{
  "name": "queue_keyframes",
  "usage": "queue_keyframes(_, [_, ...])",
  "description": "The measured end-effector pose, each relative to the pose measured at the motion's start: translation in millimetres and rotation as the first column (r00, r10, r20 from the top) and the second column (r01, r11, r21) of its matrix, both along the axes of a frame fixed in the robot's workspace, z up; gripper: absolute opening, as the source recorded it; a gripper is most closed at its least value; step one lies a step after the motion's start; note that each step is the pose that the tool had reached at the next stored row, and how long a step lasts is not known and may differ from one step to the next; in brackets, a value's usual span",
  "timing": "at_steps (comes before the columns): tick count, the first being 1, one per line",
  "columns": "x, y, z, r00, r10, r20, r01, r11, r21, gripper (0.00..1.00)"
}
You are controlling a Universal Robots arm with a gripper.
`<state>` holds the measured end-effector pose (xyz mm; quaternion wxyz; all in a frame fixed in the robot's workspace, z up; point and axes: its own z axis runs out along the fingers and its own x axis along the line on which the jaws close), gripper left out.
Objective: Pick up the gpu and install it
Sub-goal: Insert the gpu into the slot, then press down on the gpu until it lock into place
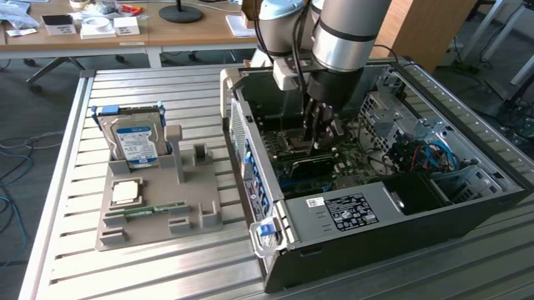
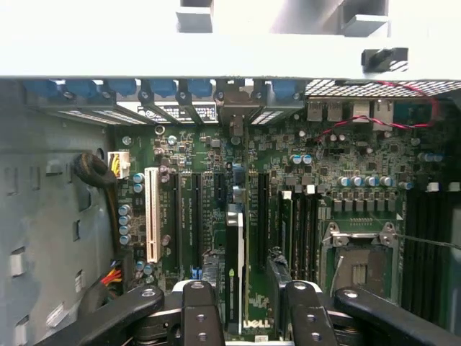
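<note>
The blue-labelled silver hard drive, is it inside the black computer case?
No, the blue-labelled silver hard drive stands in the grey holder tray on the slatted metal table, outside the black computer case.

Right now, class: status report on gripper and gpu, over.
Gripper low in case, jaws open. Gpu upright on motherboard, between them. Nothing in the way.

Counts: one open computer case (image 1: 351,212); one gpu (image 2: 234,274) standing on edge between the end effector's fingers; one hard drive (image 1: 134,142), one RAM stick (image 1: 154,209), one CPU (image 1: 125,191), one grey holder (image 1: 159,228).
</note>
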<state>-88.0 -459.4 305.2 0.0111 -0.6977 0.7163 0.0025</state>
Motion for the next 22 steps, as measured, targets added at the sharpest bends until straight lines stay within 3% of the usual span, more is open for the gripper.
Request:
queue_keyframes(2, [0.0, 0.0, 4.9, 1.0000, 0.000, 0.0000, 0.000, 1.0000, 0.0000, 0.40])
queue_keyframes(5, [0.0, 0.0, 23.8, 1.0000, 0.000, 0.0001, 0.000, 1.0000, 0.0002, 0.40])
queue_keyframes(18, [0.0, 0.0, 24.0, 1.0000, 0.000, 0.0000, 0.000, 1.0000, 0.0000, 0.40])
queue_keyframes(22, [0.0, 0.0, 24.0, 1.0000, 0.000, 0.0000, 0.000, 1.0000, -0.0001, 0.33])
